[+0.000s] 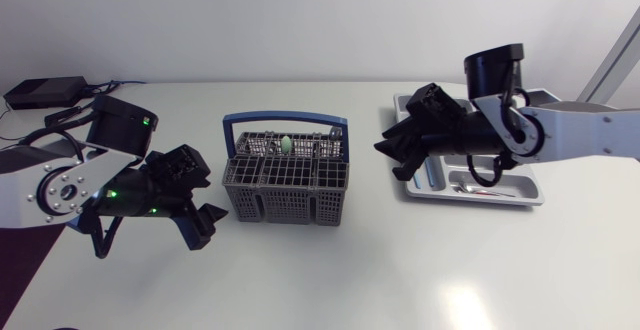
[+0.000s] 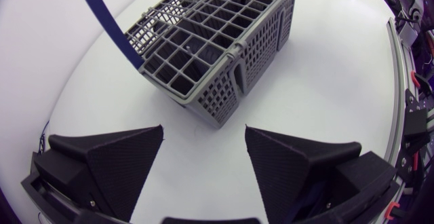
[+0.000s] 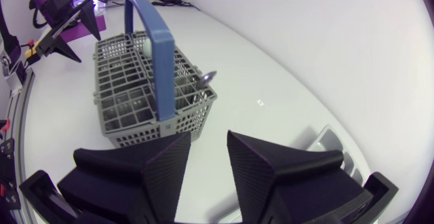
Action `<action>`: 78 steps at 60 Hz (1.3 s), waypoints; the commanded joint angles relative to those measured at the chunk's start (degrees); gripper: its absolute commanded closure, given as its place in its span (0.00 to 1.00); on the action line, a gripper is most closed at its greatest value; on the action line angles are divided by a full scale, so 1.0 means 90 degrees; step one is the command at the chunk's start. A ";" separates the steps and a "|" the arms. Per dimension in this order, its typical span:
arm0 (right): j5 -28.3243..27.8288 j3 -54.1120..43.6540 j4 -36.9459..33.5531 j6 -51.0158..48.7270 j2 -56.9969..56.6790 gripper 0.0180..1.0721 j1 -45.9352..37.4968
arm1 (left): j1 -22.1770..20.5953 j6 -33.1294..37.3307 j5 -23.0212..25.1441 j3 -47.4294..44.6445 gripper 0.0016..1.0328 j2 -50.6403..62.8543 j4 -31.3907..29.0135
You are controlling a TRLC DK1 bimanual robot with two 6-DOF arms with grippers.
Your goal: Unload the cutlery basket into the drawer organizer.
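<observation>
Head view, far upper left: a small black box point(image 1: 45, 92) with cables sits on the white table point(image 1: 330, 280).

My left arm enters at the left edge. The left gripper point(image 1: 207, 208) is at centre left, just short of the basket and not touching it. In the left wrist view the left gripper point(image 2: 203, 132) has its fingers spread wide with only bare table between them. The cutlery basket point(image 2: 210, 47) stands upright ahead of it.

Centre of the head view: the cutlery basket point(image 1: 285, 185) is grey mesh with a blue handle point(image 1: 285, 122) standing up over it. A pale green-white piece point(image 1: 287, 144) pokes out of a rear compartment; I can't tell what it is. In the right wrist view a metal utensil tip point(image 3: 207, 78) sticks out of the basket point(image 3: 146, 88) on the side nearer that gripper.

Right of centre, my right arm comes in from the right edge. The right gripper point(image 1: 392, 155) hangs between the basket and the organizer, pointing at the basket. Its wrist view shows the right gripper point(image 3: 208, 137) with fingers narrowly apart, holding nothing.

Upper right: the grey drawer organizer point(image 1: 535, 195) is partly under the right arm, with a metal utensil point(image 1: 480, 188) lying in one slot.
</observation>
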 commanded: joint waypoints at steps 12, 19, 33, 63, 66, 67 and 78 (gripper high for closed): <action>-0.0023 0.1455 0.0277 0.0703 0.1899 0.61 -0.0059 | 0.0119 -0.0287 0.0046 -0.0213 0.05 0.0296 0.0275; -0.0033 0.2246 0.0238 0.1103 0.2475 0.65 -0.0039 | 0.0138 -0.0336 0.0095 -0.0271 0.05 0.0374 0.0441; -0.0492 0.3652 -0.0367 0.1543 0.3539 0.65 0.0068 | 0.0207 -0.0492 0.0114 -0.0213 0.05 0.0637 0.0782; -0.1439 0.3047 -0.1275 0.0918 0.3305 0.70 0.0136 | 0.0470 -0.0658 0.0231 0.0246 0.05 0.1477 0.1632; -0.1498 0.2813 -0.1266 0.0879 0.3149 0.70 0.0156 | 0.0480 -0.0668 0.0231 0.0324 0.05 0.1585 0.1710; -0.1508 0.2754 -0.1256 0.0859 0.3110 0.70 0.0166 | 0.0500 -0.0668 0.0231 0.0354 0.05 0.1604 0.1730; -0.1615 0.2002 -0.1217 0.0791 0.2436 0.70 0.0263 | 0.0646 -0.0668 0.0241 0.0734 0.05 0.1956 0.1837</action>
